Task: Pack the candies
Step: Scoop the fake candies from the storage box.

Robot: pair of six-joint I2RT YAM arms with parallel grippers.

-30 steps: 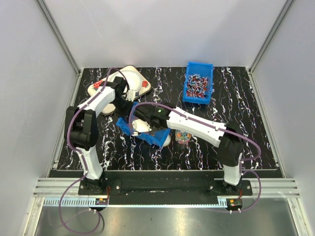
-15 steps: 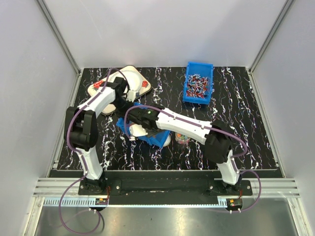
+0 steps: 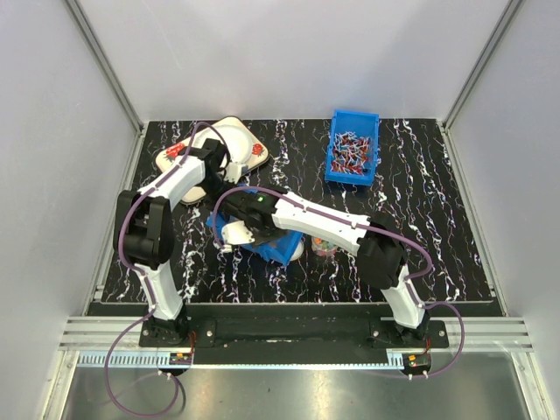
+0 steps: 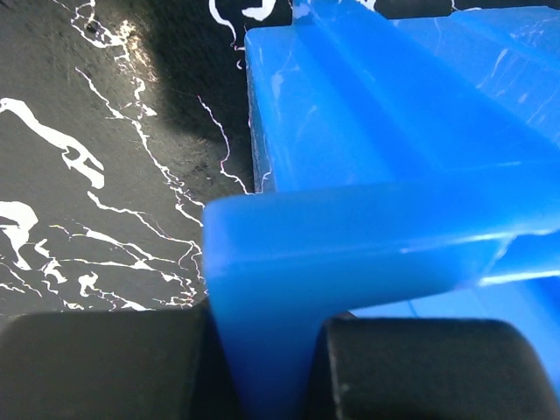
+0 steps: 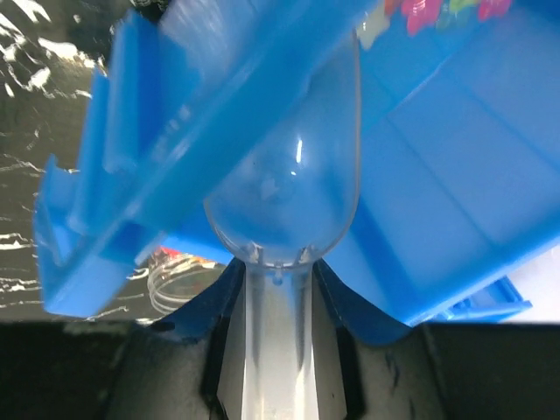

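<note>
Marbled table (image 3: 429, 227), left end effector (image 4: 262, 367) clamps bin (image 4: 376, 166), right end effector (image 5: 278, 337) grips scoop (image 5: 289, 201), candies (image 5: 429, 12) beyond

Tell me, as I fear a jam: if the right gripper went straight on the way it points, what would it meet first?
The right gripper holds a clear scoop inside the blue bin; its lip would probably reach the candies at the bin's far end, though depth is unclear.
</note>
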